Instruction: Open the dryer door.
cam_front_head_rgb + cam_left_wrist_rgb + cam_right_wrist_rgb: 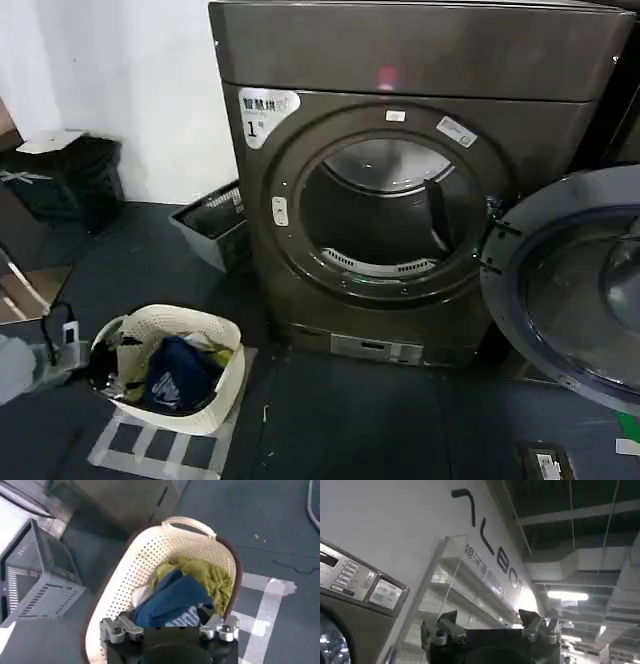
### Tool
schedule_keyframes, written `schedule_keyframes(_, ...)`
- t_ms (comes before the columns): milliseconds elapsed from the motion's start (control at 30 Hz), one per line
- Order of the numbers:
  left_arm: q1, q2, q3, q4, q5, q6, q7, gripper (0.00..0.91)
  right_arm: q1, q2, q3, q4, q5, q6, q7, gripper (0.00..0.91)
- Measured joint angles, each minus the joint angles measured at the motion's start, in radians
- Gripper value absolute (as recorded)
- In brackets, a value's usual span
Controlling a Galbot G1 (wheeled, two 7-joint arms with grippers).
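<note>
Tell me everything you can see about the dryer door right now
The dryer door is a large round porthole, swung wide open to the right of the dryer. Its grey inner side faces the camera: a broad matte-looking ring around dark tinted glass with faint reflections. It hangs from a hinge at the right edge of the drum opening, and its right part runs out of the head view. It looks tilted, its lower edge close above the dark floor. Nothing grips it.

dryer (420, 200) ahead — dryer door (575, 285) swung right, basket (225, 385) front-left
</note>
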Motion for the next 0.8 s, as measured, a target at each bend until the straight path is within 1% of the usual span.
schedule_keyframes(367,0.002,0.011,-0.007,0.000,0.005,-0.007,-0.001,0.907,-0.002,0.010,-0.002,0.005,-0.006,0.000,-0.005,0.907)
schedule_keyframes(600,0.004,0.020,-0.007,-0.004,0.014,-0.011,0.007,0.907,0.011,0.013,-0.017,0.007,-0.054,0.007,-0.007,0.907)
schedule_keyframes(800,0.006,0.027,-0.010,-0.003,0.023,-0.014,0.007,0.907,0.019,0.006,-0.021,0.002,-0.068,0.009,-0.010,0.907)
